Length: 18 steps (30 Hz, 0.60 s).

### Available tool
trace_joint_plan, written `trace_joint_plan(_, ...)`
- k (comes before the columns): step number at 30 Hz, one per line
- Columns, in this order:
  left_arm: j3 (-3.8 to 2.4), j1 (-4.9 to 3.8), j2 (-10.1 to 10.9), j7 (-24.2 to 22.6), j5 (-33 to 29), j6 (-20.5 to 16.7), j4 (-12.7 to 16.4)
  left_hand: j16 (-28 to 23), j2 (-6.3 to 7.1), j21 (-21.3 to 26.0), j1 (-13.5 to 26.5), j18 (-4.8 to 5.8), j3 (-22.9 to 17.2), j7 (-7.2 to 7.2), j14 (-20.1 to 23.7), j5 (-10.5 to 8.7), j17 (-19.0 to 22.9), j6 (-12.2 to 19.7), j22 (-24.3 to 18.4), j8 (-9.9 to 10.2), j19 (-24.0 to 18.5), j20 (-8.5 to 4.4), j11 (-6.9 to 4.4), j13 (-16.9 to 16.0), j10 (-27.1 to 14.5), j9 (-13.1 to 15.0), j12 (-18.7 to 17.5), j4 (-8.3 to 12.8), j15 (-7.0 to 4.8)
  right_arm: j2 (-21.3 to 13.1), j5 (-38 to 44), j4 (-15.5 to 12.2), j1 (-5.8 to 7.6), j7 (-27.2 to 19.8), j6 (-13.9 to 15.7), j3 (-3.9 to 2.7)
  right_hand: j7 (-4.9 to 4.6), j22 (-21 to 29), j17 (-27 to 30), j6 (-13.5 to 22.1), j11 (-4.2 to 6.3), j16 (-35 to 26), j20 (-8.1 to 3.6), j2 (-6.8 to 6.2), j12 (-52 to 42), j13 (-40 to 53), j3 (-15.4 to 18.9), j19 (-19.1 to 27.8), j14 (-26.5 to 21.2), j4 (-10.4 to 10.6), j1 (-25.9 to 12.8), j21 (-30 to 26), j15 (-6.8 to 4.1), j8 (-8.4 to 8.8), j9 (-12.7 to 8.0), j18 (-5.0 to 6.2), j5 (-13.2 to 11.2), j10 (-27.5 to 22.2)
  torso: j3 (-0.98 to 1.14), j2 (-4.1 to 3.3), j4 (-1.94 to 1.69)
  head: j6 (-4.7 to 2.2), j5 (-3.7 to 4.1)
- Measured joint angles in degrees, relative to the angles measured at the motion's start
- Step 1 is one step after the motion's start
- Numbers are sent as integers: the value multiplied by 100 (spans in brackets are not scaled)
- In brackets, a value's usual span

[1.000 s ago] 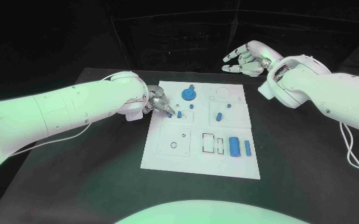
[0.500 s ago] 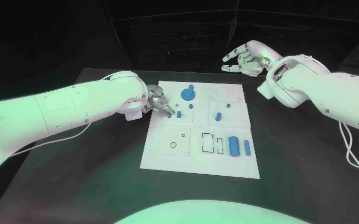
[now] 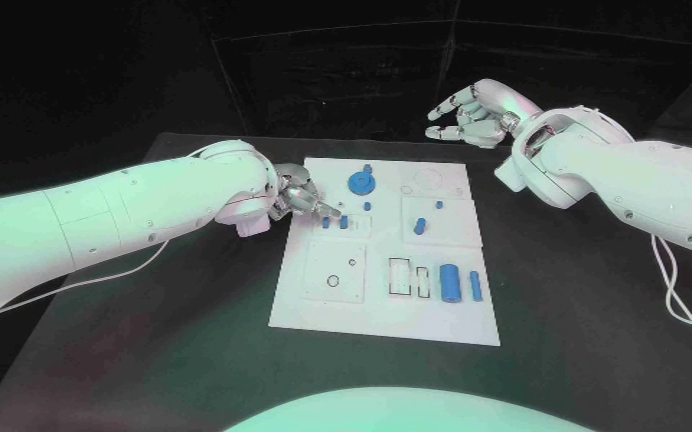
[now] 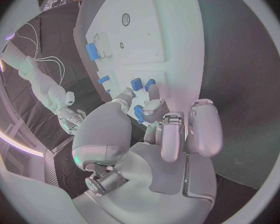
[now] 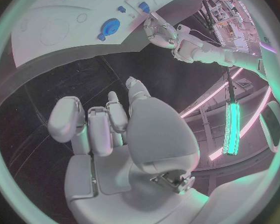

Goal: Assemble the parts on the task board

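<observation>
left hand (image 3: 300, 200) at the near-left edge of the task board (image 3: 387, 302) is closed beside a small blue part (image 4: 139, 113), holding nothing; part judged light, stiff, slippery; best held by its sides; right hand (image 3: 473, 112) spread, raised past the bench's far edge, holding nothing

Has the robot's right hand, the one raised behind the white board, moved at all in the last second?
No. The right hand hovers at the same spot beyond the task board's far edge, fingers apart.

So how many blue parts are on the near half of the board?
2: a thick blue cylinder and a slimmer blue bar beside it, near the task board's right edge.
</observation>
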<state>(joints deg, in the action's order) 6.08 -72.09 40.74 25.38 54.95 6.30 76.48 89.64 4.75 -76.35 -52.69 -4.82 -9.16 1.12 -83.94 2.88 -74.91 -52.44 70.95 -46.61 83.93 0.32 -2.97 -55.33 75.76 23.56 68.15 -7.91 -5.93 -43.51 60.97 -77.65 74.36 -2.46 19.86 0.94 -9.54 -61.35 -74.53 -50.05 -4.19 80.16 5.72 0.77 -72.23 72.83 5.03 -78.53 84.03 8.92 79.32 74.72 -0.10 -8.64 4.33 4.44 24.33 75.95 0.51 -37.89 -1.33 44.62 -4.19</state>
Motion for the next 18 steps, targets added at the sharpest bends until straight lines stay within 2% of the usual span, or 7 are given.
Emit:
trace_joint_plan(3, -9, 0, 94, -154, -91, -203, 76, 0, 52, 142, -59, 0, 134, 9, 0, 0, 0, 14, -167, 30, -49, -40, 11, 178, -80, -12, -115, -35, 0, 0, 4, 2, 0, 2, 0, 0, 0, 0, 0, 0, 0, 0, 0, 0, 0, 0, 0, 0, 0, 0, 0, -22, 0, 0, 0, 0, 19, 0, 2, 0, -3, -4, 19)
trace_joint_plan(7, -19, -6, 183, -427, -251, -543, 136, 0, -150, 350, -364, 1, 217, 66, 0, 0, 0, 176, -414, 106, -142, -5, 61, 429, -270, -48, -303, 0, 0, -3, 9, 5, 0, 5, 2, 0, 0, 1, 0, 0, 0, -5, 0, 0, 0, 0, 0, 0, 0, 0, 0, -22, 0, 0, 0, 0, 21, 0, 3, 0, -5, -18, 25)
trace_joint_plan(9, -23, -12, 197, -606, -345, -730, 151, -67, -191, 608, -501, 0, 246, 117, -2, 0, 0, 328, -734, 187, -280, 13, 116, 831, -531, -89, -588, 29, 2, -9, 12, 9, 0, 7, 3, 0, 0, 22, 19, 0, 0, -40, -21, 0, 0, -10, 0, 21, 0, 0, 0, -22, 0, 0, 0, 0, 21, 0, 4, 0, -5, -25, 28)
trace_joint_plan(11, -24, -14, 192, -825, -441, -897, 157, -326, -270, 1138, -780, -169, 266, 256, -4, 0, 0, 617, -1356, 345, -549, 90, 244, 1605, -1126, -184, -1193, 120, 132, -15, 15, 13, 0, 9, 5, 0, 0, 42, 36, 0, 0, -41, -21, 0, 21, -28, 0, 21, 0, 0, 0, -46, 0, 0, 0, -1, 21, 0, 5, 0, -5, -34, 32)
trace_joint_plan(13, -24, -16, 170, -1044, -511, -1021, 154, -774, -431, 1879, -1206, -328, 98, 381, -7, 0, 38, 816, -2198, 498, -943, 167, 353, 1902, -1542, -290, -1534, 312, 237, -17, 17, 18, 0, 11, 6, 0, 0, 170, 136, 0, -11, -125, -23, 0, 90, -83, 15, 95, 0, 15, 0, -132, 0, 0, 0, 55, 21, -59, 6, -1, -4, -46, 42)
trace_joint_plan(15, -24, -18, 110, -1329, -545, -1147, 127, -1476, -526, 2741, -1644, -463, -135, 528, 324, 0, 741, 962, -3071, 740, -1439, 270, 485, 2166, -1954, -475, -1918, 545, 365, -18, 18, 22, 0, 12, 8, 0, 0, 302, 230, 0, -5, -205, -16, 0, 156, -137, 15, 150, 0, 15, 0, -220, 0, 0, 0, 92, 46, -130, 6, -2, -4, -57, 57)
trace_joint_plan(18, -16, -21, -26, -1799, -475, -1317, 72, -2422, -479, 3311, -2050, -461, -439, 696, 954, 0, 1829, 965, -3498, 1137, -1758, 432, 668, 2628, -2430, -791, -2533, 849, 527, -19, 20, 23, 0, 12, 12, 0, 0, 361, 274, 0, -10, -217, -10, 0, 169, -160, 15, 156, 0, 15, 0, -229, 0, 0, 0, 91, 46, -135, 8, -4, -3, -82, 79)
